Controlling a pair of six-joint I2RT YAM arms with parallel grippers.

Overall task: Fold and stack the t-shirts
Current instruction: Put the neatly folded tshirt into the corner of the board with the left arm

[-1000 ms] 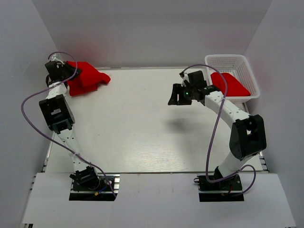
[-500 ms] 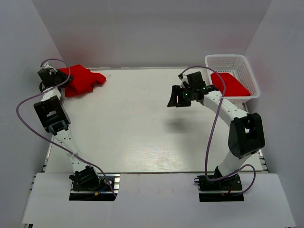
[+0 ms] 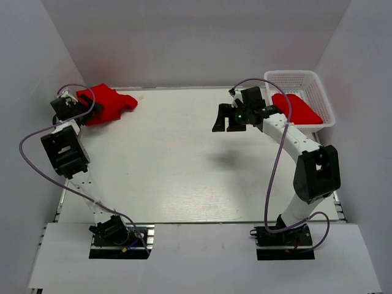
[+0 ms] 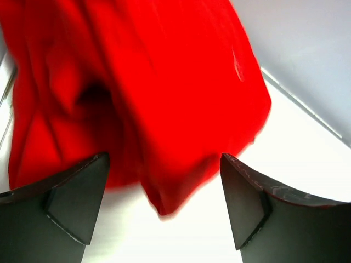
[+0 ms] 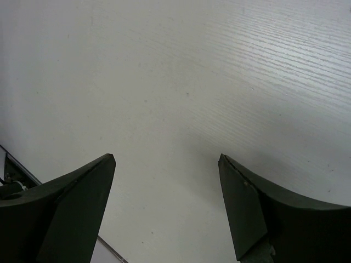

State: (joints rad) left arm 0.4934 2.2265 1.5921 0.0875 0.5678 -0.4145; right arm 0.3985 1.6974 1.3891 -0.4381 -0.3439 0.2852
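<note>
A bright red t-shirt [image 3: 108, 102] lies bunched in the table's far left corner. My left gripper [image 3: 84, 105] is at its left edge, open. In the left wrist view the red t-shirt [image 4: 148, 82] fills the upper frame, and a loose corner of it hangs between the spread fingers of the left gripper [image 4: 164, 189] without being pinched. A second red t-shirt [image 3: 297, 109] lies in the white basket [image 3: 300, 81] at the far right. My right gripper [image 3: 224, 125] hovers left of the basket, open and empty over bare table, as the right wrist view of the right gripper [image 5: 167, 181] also shows.
White walls close in the table [image 3: 184, 171] on the left, back and right. The basket stands against the right wall. Purple cables loop off both arms. A table edge strip [image 5: 109, 249] shows at the lower left of the right wrist view.
My left gripper has opened and let go of the red t-shirt, drawing back toward the front; the shirt settled in the corner. My right gripper opened wider and shifted slightly left and farther back.
</note>
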